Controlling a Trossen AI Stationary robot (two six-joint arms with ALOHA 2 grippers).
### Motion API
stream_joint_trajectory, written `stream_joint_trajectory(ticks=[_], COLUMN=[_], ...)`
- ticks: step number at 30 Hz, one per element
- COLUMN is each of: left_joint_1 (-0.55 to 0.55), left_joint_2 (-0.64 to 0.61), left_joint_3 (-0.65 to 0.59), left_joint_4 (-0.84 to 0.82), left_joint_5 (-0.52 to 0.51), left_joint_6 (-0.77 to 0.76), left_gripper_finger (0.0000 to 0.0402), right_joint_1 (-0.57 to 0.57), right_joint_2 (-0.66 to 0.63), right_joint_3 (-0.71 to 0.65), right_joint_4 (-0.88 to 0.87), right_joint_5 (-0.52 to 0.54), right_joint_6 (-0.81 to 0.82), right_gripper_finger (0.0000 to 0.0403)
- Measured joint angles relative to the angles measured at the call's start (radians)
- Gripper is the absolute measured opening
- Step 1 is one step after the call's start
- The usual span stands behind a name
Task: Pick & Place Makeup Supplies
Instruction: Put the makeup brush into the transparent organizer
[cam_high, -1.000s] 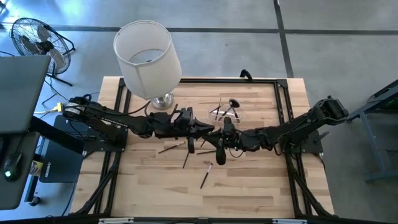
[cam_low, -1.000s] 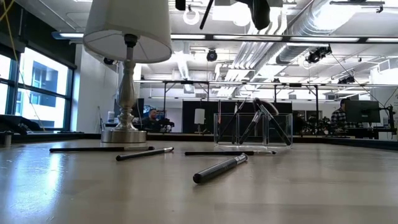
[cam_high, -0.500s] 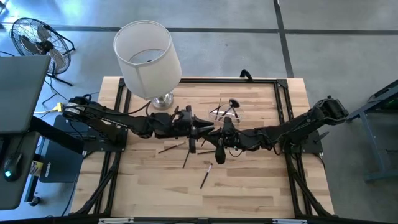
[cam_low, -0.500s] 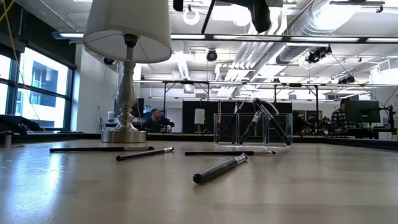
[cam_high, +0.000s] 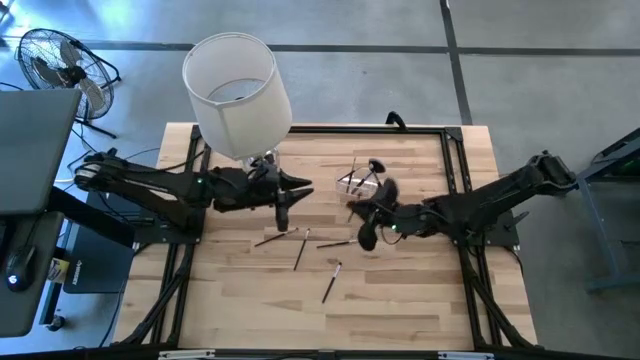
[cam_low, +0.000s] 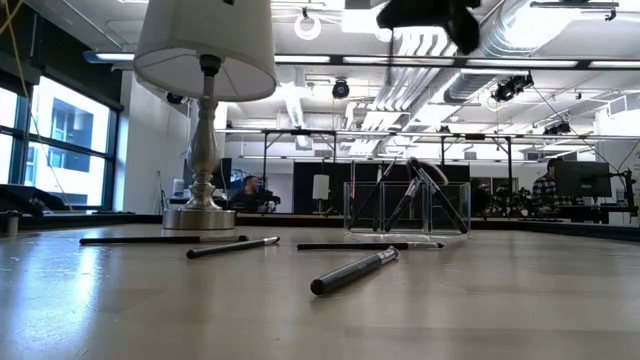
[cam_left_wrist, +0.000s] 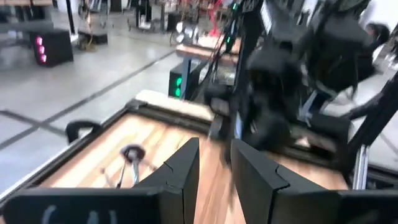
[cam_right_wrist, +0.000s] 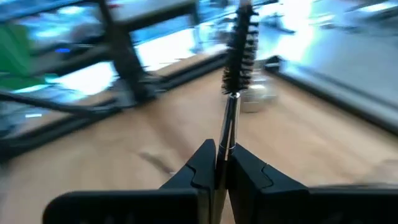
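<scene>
My right gripper (cam_right_wrist: 216, 163) is shut on a thin spoolie brush (cam_right_wrist: 238, 46) with a silver stem and a dark bristled head. It hovers above the table's middle (cam_high: 357, 213), just short of the clear holder (cam_high: 365, 181), and shows as a blur at the top of the low view (cam_low: 430, 14). The holder (cam_low: 407, 208) contains a few brushes that lean against its walls. Several more brushes and pencils lie flat on the wood (cam_high: 300, 250), (cam_high: 332, 282), (cam_low: 354, 270), (cam_low: 163, 240). My left gripper (cam_left_wrist: 214, 165) is open with nothing between its fingers. It sits near the lamp base (cam_high: 300, 190). My right gripper pinches the spoolie brush by its silver stem (cam_right_wrist: 225, 142) between the two fingertips. The brush runs on in line with the fingers, with its bristled head (cam_right_wrist: 239, 43) pointing away from them. It is lifted clear of the table.
A tall lamp with a white shade (cam_high: 237, 82) stands on its metal base (cam_low: 200, 216) at the table's far left, close to my left arm. A black frame (cam_high: 455, 150) borders the table. Bare wood (cam_high: 400, 300) lies toward the near edge.
The two grippers were together above the table's middle. Since then my left gripper has drawn back toward the left edge, near the lamp. My right gripper has moved toward the right and far side, closer to the clear holder. The brushes on the table have not moved.
</scene>
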Motion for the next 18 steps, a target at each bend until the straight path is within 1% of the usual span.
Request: stream_joint_trajectory(ticks=[2,4,6,9,13,18], left_joint_1=[0.0,0.0,0.0,0.0,0.0,0.0], left_joint_2=[-0.018,-0.023,-0.024,-0.023,-0.023,-0.023], left_joint_3=[-0.002,-0.002,-0.002,-0.002,-0.002,-0.002], left_joint_4=[-0.075,-0.102,-0.121,-0.127,-0.147,-0.159], left_joint_5=[0.001,0.004,0.004,0.014,0.02,0.017], left_joint_6=[-0.022,-0.045,-0.065,-0.083,-0.127,-0.158], left_gripper_finger=[0.0092,0.0092,0.0092,0.0092,0.0092,0.0092], right_joint_1=[-0.015,-0.057,-0.125,-0.241,-0.365,-0.472], right_joint_2=[-0.036,-0.066,-0.08,-0.072,-0.044,0.01], right_joint_3=[0.0,0.0,0.0,0.0,0.0,0.0], right_joint_4=[-0.089,-0.182,-0.243,-0.293,-0.294,-0.258], right_joint_5=[0.072,0.09,0.044,-0.073,-0.167,-0.298], right_joint_6=[0.02,0.025,0.021,0.008,-0.064,-0.16], right_gripper_finger=[0.0023,0.0018,0.0012,0.0012,0.0017,0.0012])
